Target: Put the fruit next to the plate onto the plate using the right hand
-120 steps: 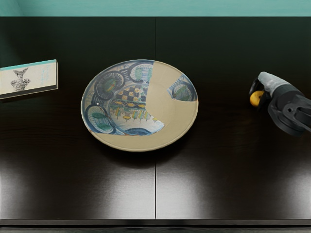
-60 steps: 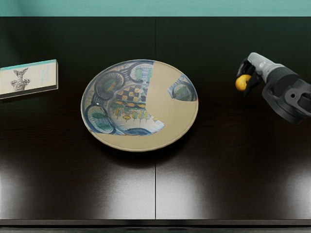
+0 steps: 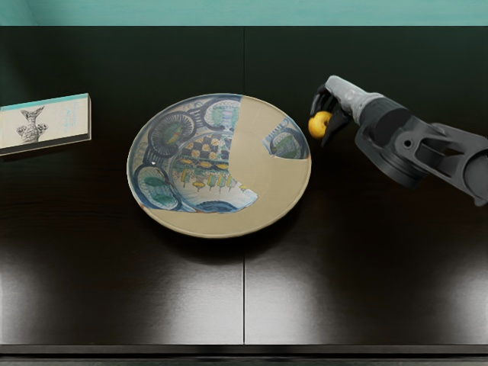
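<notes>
The fingers (image 3: pixel 317 100) of the right hand (image 3: pixel 333 107) are curled closed around a small yellow fruit (image 3: pixel 319 123), which shows between them on the side facing the plate (image 3: pixel 267 191). The plate's right rim lies just beside the fingers, to their left and slightly nearer the camera; the fruit is not yet over it. The forearm (image 3: pixel 404 145) reaches in from the right edge, slanting up and leftward across the dark worktop (image 3: pixel 343 267), with the hand leading. Far to the left of the fingers, beyond the plate, lies a flat box (image 3: pixel 44 122).
</notes>
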